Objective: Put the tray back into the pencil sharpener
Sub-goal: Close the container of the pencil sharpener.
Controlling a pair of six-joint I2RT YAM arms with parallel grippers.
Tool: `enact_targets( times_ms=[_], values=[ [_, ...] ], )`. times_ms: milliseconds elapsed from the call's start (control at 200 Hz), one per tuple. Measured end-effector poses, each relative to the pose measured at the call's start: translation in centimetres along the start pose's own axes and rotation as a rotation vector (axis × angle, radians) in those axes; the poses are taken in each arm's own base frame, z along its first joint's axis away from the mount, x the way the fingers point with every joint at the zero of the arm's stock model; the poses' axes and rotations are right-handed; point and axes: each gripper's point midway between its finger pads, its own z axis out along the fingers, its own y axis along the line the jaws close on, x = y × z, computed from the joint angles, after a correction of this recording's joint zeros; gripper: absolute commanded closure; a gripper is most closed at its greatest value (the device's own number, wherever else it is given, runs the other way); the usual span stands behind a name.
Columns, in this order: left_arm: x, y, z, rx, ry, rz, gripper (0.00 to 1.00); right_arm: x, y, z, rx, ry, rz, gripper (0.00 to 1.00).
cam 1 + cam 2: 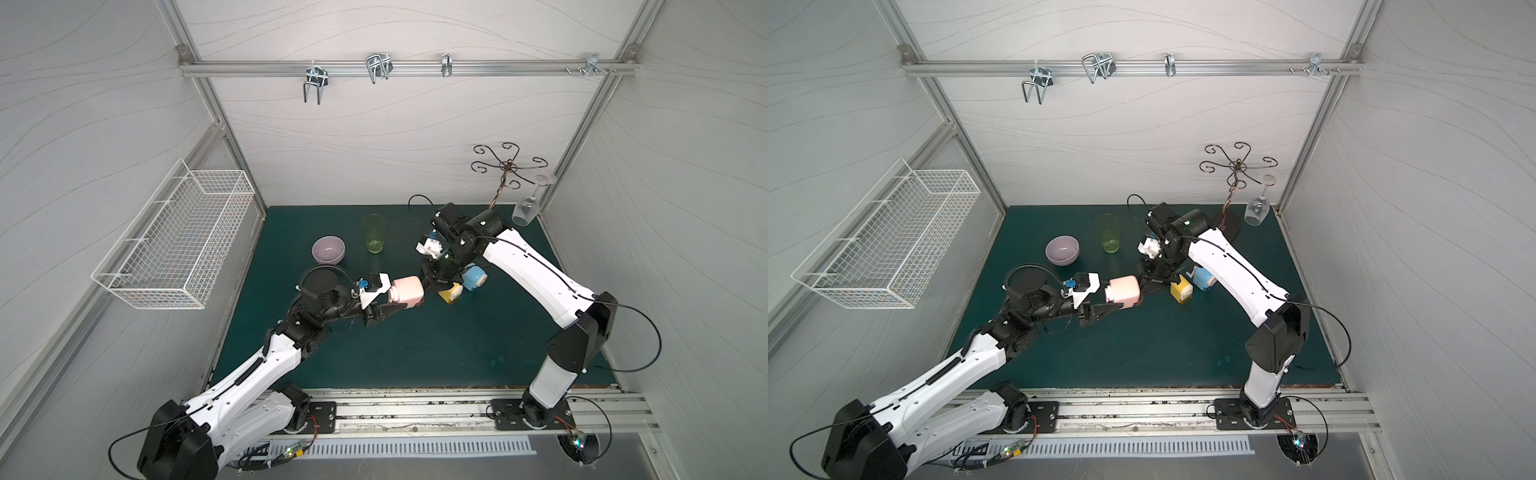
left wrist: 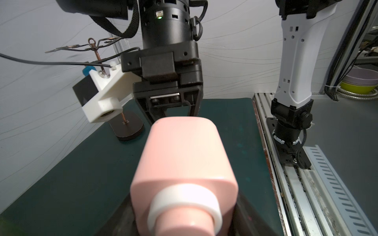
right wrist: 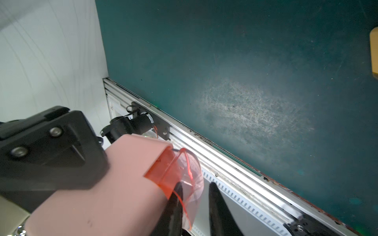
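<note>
My left gripper is shut on the pink pencil sharpener, holding it on its side above the green mat; in the left wrist view the sharpener fills the space between the jaws. The clear orange tray sits partly inside the sharpener's open end, with its rounded front sticking out. My right gripper is at that end, open, with a gap between its dark fingers; the tray's front wall lies beside one finger and is not pinched. In both top views the right gripper hides the tray.
A yellow sharpener and a blue one lie just under my right wrist. A green cup and a purple bowl stand behind. A glass rack with a hanging wine glass is at the back right; a wire basket hangs on the left wall.
</note>
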Motion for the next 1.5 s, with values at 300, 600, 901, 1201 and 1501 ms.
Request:
enact_targets(
  times_ms=[300, 600, 901, 1201, 1501],
  values=[
    [3.7, 0.0, -0.1, -0.057, 0.072, -0.054, 1.0, -0.8, -0.1, -3.9, -0.217, -0.122, 0.073, 0.82],
    [3.4, 0.1, -0.4, -0.085, 0.02, -0.081, 1.0, -0.4, -5.9, -1.2, -0.072, -0.133, 0.142, 1.0],
    [2.2, 0.2, -0.6, -0.093, -0.02, -0.095, 1.0, -0.4, -3.1, 3.5, -0.117, -0.02, 0.077, 1.0],
    [2.5, 0.6, -0.4, -0.104, -0.018, -0.121, 1.0, -1.6, -0.6, 4.0, -0.232, -0.057, 0.106, 1.0],
    [2.9, 0.9, 0.0, -0.108, -0.012, -0.137, 1.0, -2.4, -2.5, 2.0, -0.214, -0.155, 0.136, 0.84]
  ],
)
